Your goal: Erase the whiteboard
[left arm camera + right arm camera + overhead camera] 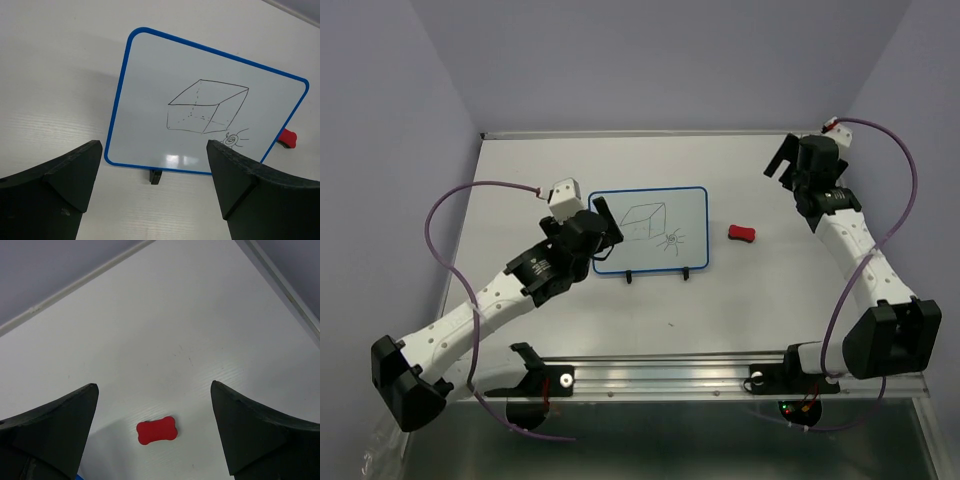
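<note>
Glossy whiteboard (150, 90), matt ribbed table (45, 75), matt black jaws.

The whiteboard (685, 205) was white with a thin blue rim and two black feet (631, 277). Its drawings (645, 222) were thin black lines: a box with dashed inner edges and a small spiral with rays. Right of the whiteboard lay a plain red eraser (742, 233). The table (740, 160) under the whiteboard was pale grey-white. Purple cables (485, 183) ran along white-and-black arms (450, 335) either side of it.
</note>
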